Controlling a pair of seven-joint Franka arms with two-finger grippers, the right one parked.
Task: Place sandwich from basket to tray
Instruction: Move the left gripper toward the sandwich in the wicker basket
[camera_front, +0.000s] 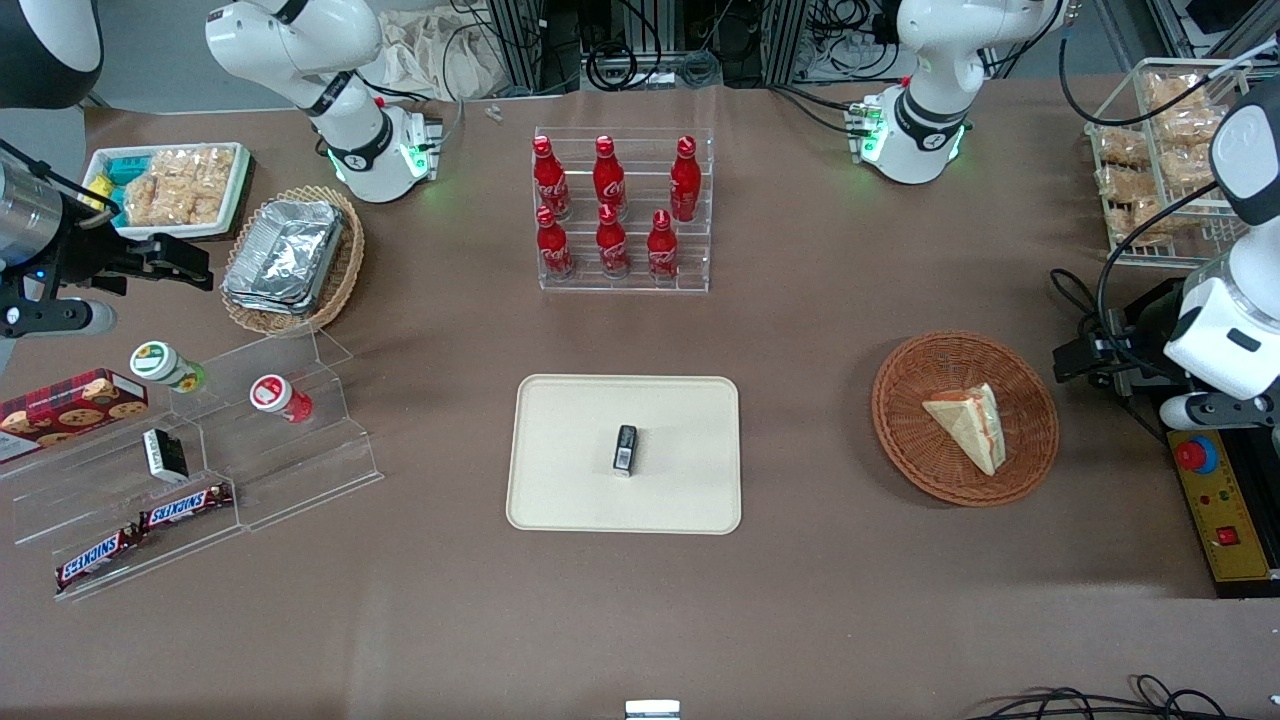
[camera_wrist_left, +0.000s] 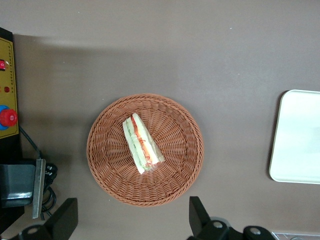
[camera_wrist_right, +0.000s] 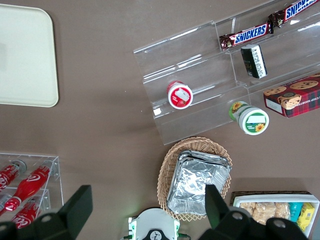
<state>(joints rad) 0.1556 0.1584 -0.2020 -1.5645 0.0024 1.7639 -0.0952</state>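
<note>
The brown desk (camera_front: 800, 400) carries a cream-beige tray (camera_front: 560, 480) near its middle, with a small dark packet (camera_front: 625, 448) lying on it. Toward the working arm's end of the desk sits the round reddish-brown wicker basket (camera_front: 905, 440), well apart from the tray. The sandwich (camera_front: 970, 425), a white wedge with red and green filling, lies inside the basket. The left gripper (camera_wrist_left: 132, 220) hovers above the basket, jaws spread wide and holding nothing.

Six cola bottles (camera_front: 616, 208) in clear rack; foil trays (camera_front: 285, 250) in tan basket.
</note>
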